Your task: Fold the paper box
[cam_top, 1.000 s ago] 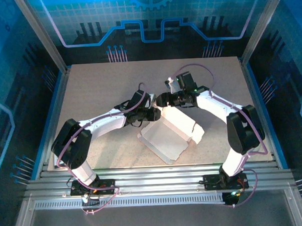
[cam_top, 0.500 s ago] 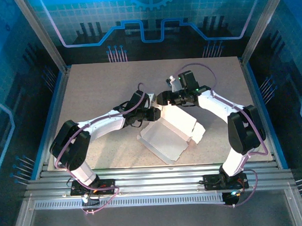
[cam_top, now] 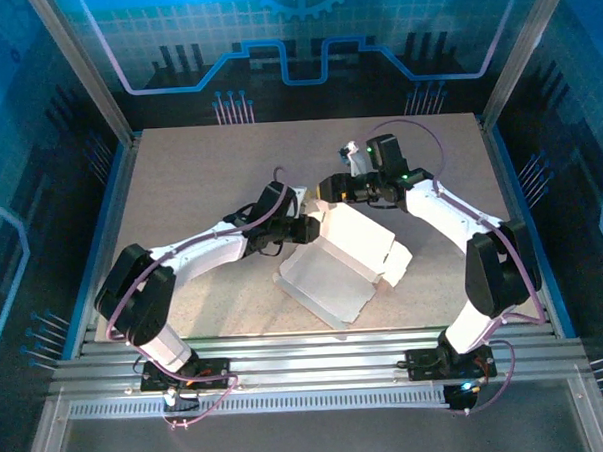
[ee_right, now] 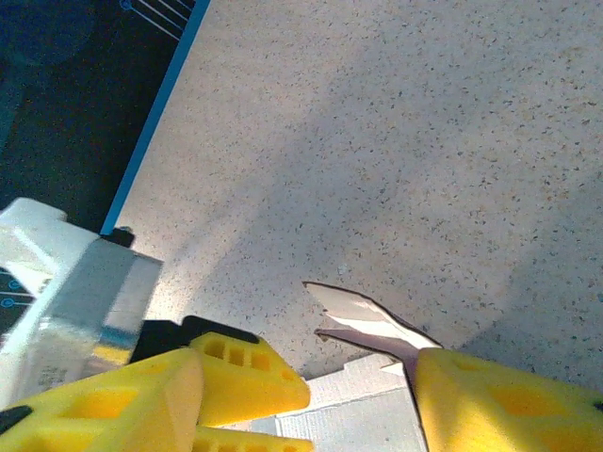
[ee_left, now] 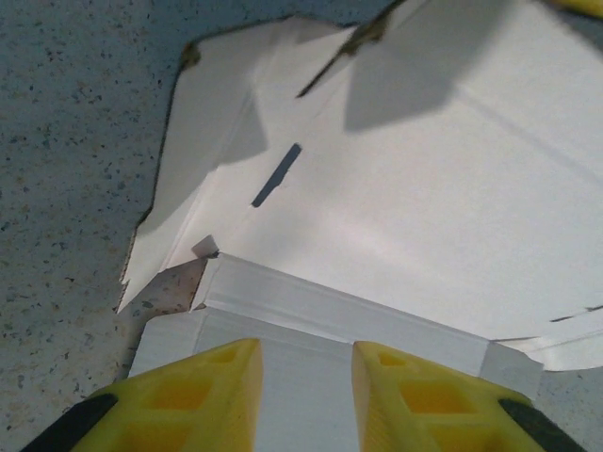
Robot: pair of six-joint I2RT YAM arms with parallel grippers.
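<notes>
Two claws meet at the far edge of the paper box point(cam_top: 345, 269), which lies pale side up near the middle of the tabletop point(cam_top: 199, 180), a little toward 5 o'clock from its centre. The left claw point(cam_top: 308, 229) sits at the box's 10 o'clock corner. In its wrist view its yellow fingers point(ee_left: 212, 391) stand a narrow way apart over a doubled-over wall point(ee_left: 339, 315) of white board. Board shows in the gap, but whether they pinch it or merely press on it cannot be told. The right claw point(cam_top: 324, 190) hangs at the box's 12 o'clock corner with its jaws spread wide and nothing clamped. A pointed flap tip point(ee_right: 363, 315) pokes up into the gap between them, just beside one finger. The folding looks partly done: the sheet is creased, one short wall is turned over on itself, and toward 3 o'clock a section stands raised from the tabletop. Much seems left, though: the broad panel with the slot point(ee_left: 276, 175) lies open and flat, the part toward 6 o'clock rests as a shallow tray, and no lid is closed. By this reading the job is around its middle, with side walls to raise, tabs to tuck and the top to shut.
</notes>
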